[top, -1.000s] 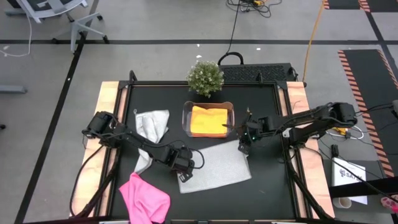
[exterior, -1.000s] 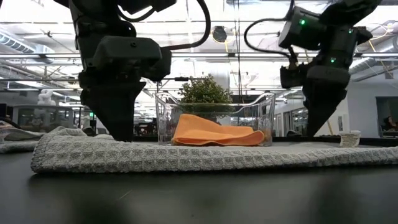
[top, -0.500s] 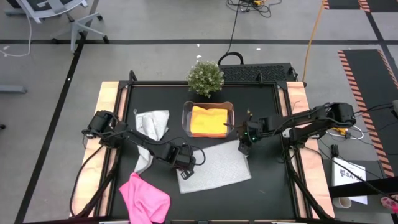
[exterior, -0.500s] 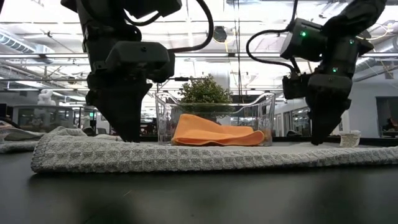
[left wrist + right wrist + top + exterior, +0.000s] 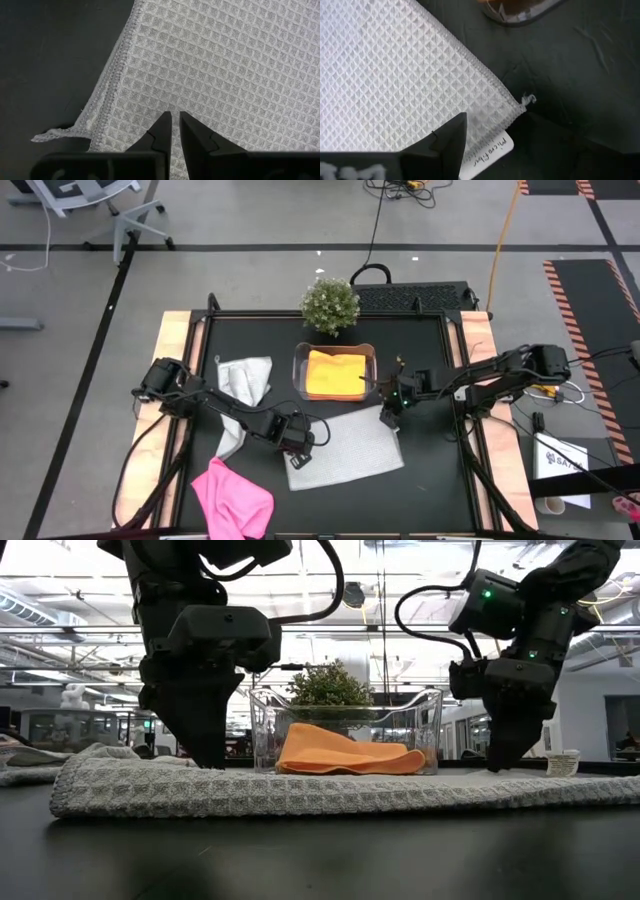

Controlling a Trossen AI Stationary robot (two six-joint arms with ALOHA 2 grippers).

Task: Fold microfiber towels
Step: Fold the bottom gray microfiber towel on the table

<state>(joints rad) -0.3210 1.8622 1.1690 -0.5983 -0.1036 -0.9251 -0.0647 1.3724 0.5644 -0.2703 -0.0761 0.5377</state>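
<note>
While flat light grey waffle-weave towel [image 5: 345, 447] lies at table centre-front, left gripper [image 5: 297, 461] sits at its 9 o'clock corner, fingers [image 5: 162, 131] nearly closed, over the flat fabric. Right gripper [image 5: 389, 417] stands at towel's 1 o'clock corner, jaws spread, straddling corner and label. Orange-yellow towel [image 5: 334, 373] in clear tub [image 5: 297, 365], 12 o'clock of grey towel.

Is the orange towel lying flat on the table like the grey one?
No. The orange towel sits inside the clear tub, while the spread grey towel lies on the table.
</note>
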